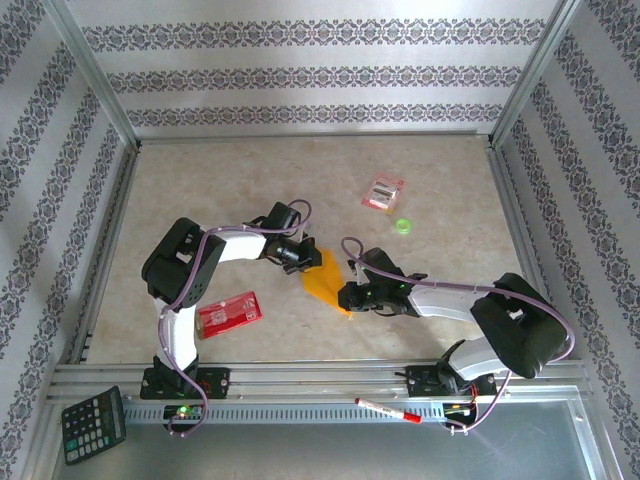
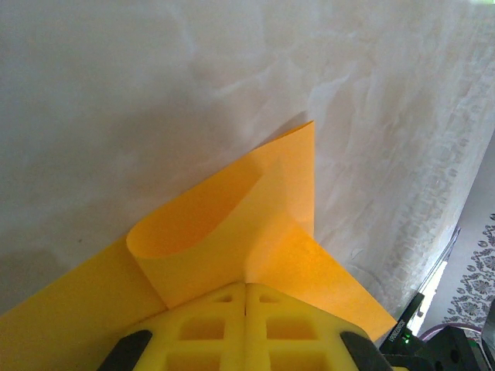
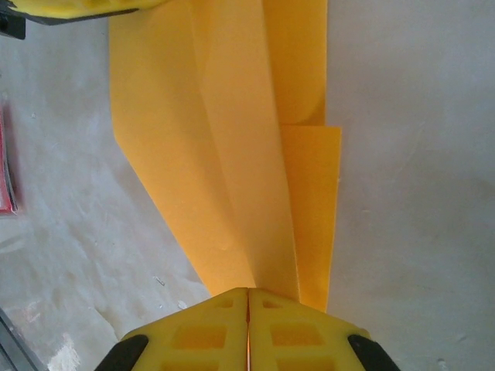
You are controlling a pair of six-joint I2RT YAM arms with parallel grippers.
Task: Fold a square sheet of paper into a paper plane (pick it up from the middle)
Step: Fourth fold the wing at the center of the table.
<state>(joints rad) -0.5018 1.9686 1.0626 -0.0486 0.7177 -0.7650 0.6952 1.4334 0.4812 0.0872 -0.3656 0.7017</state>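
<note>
Near the middle of the top view, the orange-yellow sheet of paper [image 1: 325,282] lies partly folded on the table [image 1: 200,190], to the right of the red packet [image 1: 230,310] and apart from it. My left gripper [image 1: 303,257] sits at the sheet's upper-left end and my right gripper [image 1: 347,297] at its lower-right end. Both have their jaws pressed together with no gap, tips meeting the paper; I cannot tell whether either actually pinches it. Seen from the left wrist, one flap curls up loosely.
</note>
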